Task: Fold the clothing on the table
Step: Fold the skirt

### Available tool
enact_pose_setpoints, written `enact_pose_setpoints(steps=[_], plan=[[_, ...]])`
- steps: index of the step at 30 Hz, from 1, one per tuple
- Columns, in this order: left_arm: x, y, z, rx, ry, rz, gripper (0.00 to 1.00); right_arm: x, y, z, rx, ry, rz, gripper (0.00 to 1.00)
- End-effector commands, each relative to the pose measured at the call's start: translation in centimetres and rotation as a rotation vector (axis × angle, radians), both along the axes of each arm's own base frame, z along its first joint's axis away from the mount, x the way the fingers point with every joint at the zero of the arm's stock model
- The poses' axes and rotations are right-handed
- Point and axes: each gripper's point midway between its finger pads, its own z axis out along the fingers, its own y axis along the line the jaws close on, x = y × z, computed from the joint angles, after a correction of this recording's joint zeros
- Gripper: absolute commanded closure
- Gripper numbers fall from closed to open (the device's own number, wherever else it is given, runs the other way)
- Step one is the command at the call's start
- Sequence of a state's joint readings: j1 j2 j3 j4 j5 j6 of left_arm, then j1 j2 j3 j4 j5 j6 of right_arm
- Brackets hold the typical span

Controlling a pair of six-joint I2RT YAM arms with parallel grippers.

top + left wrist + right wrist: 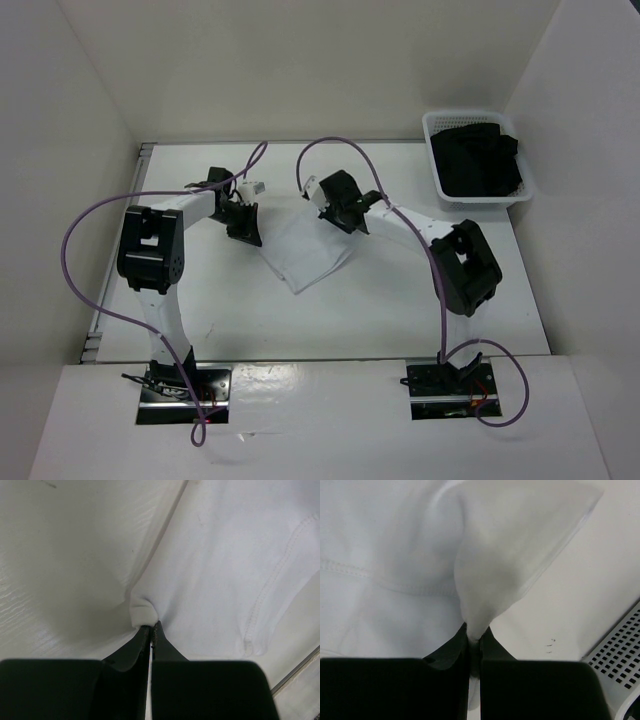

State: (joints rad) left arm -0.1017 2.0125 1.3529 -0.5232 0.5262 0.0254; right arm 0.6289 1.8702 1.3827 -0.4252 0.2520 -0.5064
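The white clothing (305,252) lies between my two arms on the table (400,310), roughly diamond shaped with a point toward the near side. My left gripper (246,232) is at its left corner, shut on a small bunch of the clothing (142,611). A stitched hem (272,582) runs down the right of the left wrist view. My right gripper (345,222) is at the cloth's far right corner, shut on a lifted fold of the clothing (510,550), which rises from between the jaws in the right wrist view.
A white slotted basket (437,128) holding a black garment (476,163) stands at the back right; its wall (620,652) shows at the right edge of the right wrist view. White walls enclose the table. Purple cables loop over both arms.
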Motion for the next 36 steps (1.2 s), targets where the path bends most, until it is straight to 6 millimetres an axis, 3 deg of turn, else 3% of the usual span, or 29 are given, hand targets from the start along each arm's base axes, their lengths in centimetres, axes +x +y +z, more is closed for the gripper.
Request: enact_pose_setpoints(steps=[1,5,12,16,25,26,28,30,34,36], plan=[[-0.1,-0.5,0.0,-0.016,0.013,-0.028,0.99,0.9,1.3,3.5,0.054,-0.105,0.022,1.00],[-0.1,-0.6,0.1,-0.024,0.014,-0.031,0.99,0.3,2.9,4.2,0.068,-0.111,0.049,1.00],[-0.1,-0.6,0.1,-0.024,0.014,-0.031,0.99,-5.0,9.1,4.6,0.042,-0.127,0.194,1.00],[-0.1,-0.6,0.1,-0.024,0.014,-0.031,0.99,-7.3,11.6,3.5,0.002,-0.121,0.256,1.00],[-0.1,-0.6,0.1,-0.024,0.014,-0.031,0.99,-10.4,14.0,0.1,-0.060,-0.076,0.338,1.00],[-0.4,-0.6,0.0,-0.023,0.023,-0.031,0.99,-10.7,14.2,-0.7,-0.066,-0.063,0.341,0.93],[-0.1,-0.6,0.3,-0.024,0.014,-0.031,0.96,-11.5,14.8,-1.5,-0.073,-0.049,0.351,0.58],[-0.1,-0.6,0.3,-0.024,0.014,-0.031,0.96,-12.4,15.5,-2.0,-0.077,-0.039,0.366,0.36],[0.0,-0.6,0.6,-0.025,0.005,-0.031,0.95,-14.7,17.8,-2.0,0.011,0.058,0.427,0.30],[0.0,-0.6,0.6,-0.025,0.004,-0.031,0.94,-16.2,18.8,-0.1,0.080,0.118,0.476,0.27]])
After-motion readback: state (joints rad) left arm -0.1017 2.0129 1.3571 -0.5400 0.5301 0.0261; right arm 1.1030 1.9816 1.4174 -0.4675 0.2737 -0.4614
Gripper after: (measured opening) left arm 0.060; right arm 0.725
